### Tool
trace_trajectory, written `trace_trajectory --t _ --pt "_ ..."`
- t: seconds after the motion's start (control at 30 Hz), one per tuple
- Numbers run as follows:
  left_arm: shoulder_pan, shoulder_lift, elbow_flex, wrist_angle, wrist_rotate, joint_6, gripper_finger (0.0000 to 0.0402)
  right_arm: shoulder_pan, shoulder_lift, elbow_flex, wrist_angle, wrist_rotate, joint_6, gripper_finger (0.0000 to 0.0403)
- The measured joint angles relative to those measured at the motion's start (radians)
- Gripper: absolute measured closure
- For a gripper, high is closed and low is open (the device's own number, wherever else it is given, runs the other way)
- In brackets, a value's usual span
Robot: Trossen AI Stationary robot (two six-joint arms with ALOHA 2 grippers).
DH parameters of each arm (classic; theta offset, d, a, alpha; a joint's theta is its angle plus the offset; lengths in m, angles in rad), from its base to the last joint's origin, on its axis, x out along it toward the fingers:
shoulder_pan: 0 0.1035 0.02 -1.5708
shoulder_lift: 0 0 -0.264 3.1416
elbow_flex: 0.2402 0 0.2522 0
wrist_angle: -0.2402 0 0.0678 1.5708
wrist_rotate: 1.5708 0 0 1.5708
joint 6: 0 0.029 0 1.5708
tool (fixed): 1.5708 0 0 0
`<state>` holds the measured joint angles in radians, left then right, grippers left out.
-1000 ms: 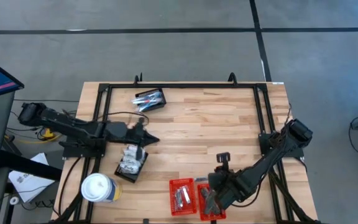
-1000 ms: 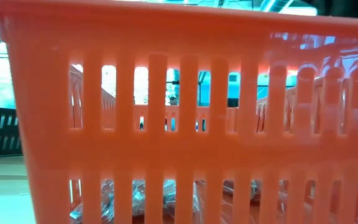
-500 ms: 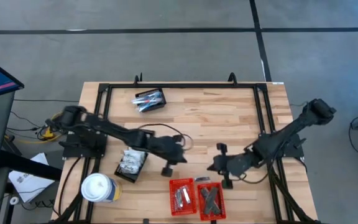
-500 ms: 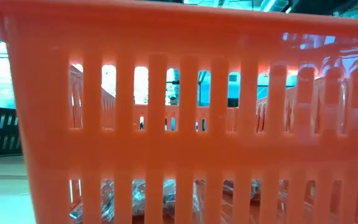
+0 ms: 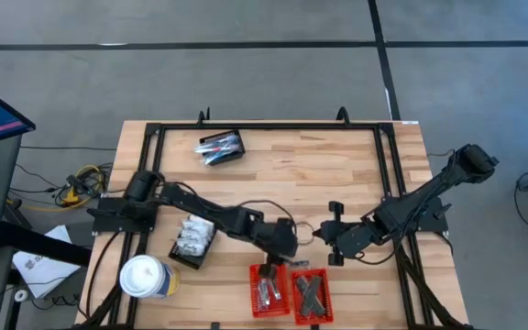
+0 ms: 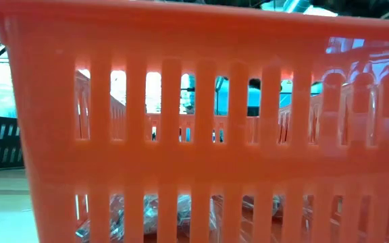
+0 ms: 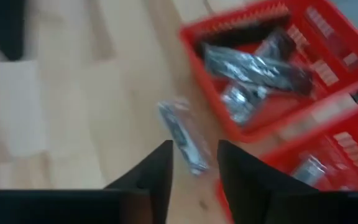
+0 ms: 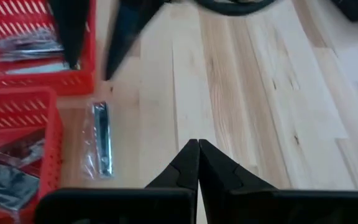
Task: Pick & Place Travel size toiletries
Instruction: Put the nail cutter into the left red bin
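At the far left stands the white cup. Just beside it is the black basket with white packets inside. One second ago the left arm was above this basket. Now it is stretched across the table, and the left gripper hangs at the far edge of the left red basket. Its fingers, closed a moment ago, now stand a little apart with nothing between them.

Below them a thin packet in clear wrap lies flat on the wood. The right wrist view shows the same packet just beside the wall of a red basket, outside it and not inside. I judge that the release has come too early or a little to the side. This piece is probably not placed yet and may need to be picked up again.

The left red basket already holds silvery sachets, and the right red basket holds dark sticks.

To the right, the right gripper has left the right red basket. It now waits over bare wood near it, with its fingers pressed together and empty.
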<state>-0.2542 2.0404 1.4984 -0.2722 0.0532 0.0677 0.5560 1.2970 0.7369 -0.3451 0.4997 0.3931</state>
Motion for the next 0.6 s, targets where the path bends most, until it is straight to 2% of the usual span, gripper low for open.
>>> trace_trajectory --t 0.13,0.2,0.43,0.53,0.6 --pt "-0.018 0.076 0.103 -0.109 -0.042 -0.004 0.0256 0.017 -0.001 -0.028 0.059 0.004 -0.004 0.0403" --pt "-0.021 0.111 0.134 -0.112 -0.047 -0.005 0.0250 0.029 -0.002 -0.038 0.084 0.016 -0.007 0.0403" --pt "-0.001 0.145 0.159 -0.150 -0.032 -0.024 0.0247 0.074 -0.001 -0.040 0.125 0.081 -0.011 0.0403" --pt "0.019 0.145 0.187 -0.228 0.040 0.002 0.0247 0.087 -0.001 -0.040 0.126 0.081 -0.011 0.0403" --pt "0.023 0.144 0.215 -0.268 0.098 0.098 0.0247 0.086 -0.001 -0.040 0.132 0.081 -0.019 0.0403"
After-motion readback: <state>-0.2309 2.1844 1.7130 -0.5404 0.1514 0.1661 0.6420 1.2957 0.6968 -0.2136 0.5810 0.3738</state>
